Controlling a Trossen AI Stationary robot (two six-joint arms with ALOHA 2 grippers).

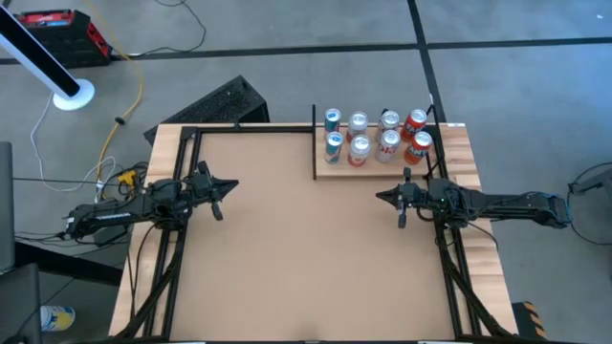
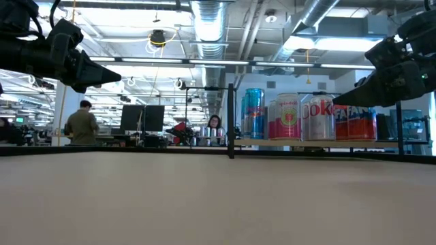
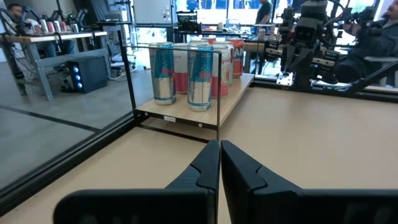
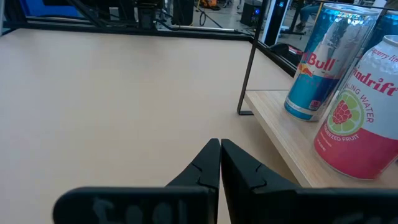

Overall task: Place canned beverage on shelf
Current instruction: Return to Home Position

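Several drink cans (image 1: 375, 137), blue, pink-and-white and red, stand upright in two rows on the pale wood shelf (image 1: 330, 172) at the table's far right. In the low view the cans (image 2: 286, 116) show in a row above the tabletop. My left gripper (image 1: 229, 184) hovers shut at the table's left side, pointing level toward the right, with nothing in it. My right gripper (image 1: 381, 197) hovers shut just in front of the shelf's near edge, pointing left, also with nothing in it. In the right wrist view a blue can (image 4: 323, 62) and a pink can (image 4: 367, 118) stand close beside my right gripper (image 4: 220, 143).
The bare brown tabletop (image 1: 287, 268) stretches between the two arms. Thin black posts (image 3: 219, 93) edge the shelf, and black frame rails (image 1: 177, 239) run along the table's sides. A black crate (image 1: 225, 100) sits on the floor beyond the far left corner. People (image 2: 82, 126) are in the room behind.
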